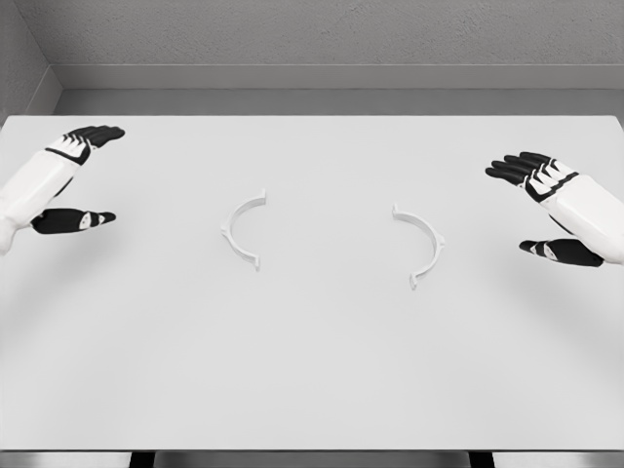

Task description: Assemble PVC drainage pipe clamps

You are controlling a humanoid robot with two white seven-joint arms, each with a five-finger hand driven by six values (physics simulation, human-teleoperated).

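A broad, flat white table point(312, 370) fills nearly the whole head view, backed by a grey textured wall point(322, 29) along the far edge. The two white arms with black-fingered hands come next in size. The left hand point(70, 175) hangs over the table's far left side, its black fingers point(97, 135) stretched forward and held together, the thumb point(73, 220) set apart below them; it holds nothing and touches neither clamp piece. The right hand point(546, 205) mirrors it over the far right side, its fingers point(517, 168) extended and slightly fanned toward the table's centre, its thumb point(561, 252) apart underneath, likewise holding nothing. Between the two hands lie the smallest things, two thin white half-ring pipe clamp pieces flat on the tabletop. The left clamp half point(244, 230) lies well to the right of the left hand, its arc bulging toward that hand and its open side facing the middle. The right clamp half point(421, 246) lies well to the left of the right hand, bulging toward that hand, open side also facing the middle. The two halves face each other with a clear gap of bare table between them, not touching, and the right half sits a little nearer the robot than the left.
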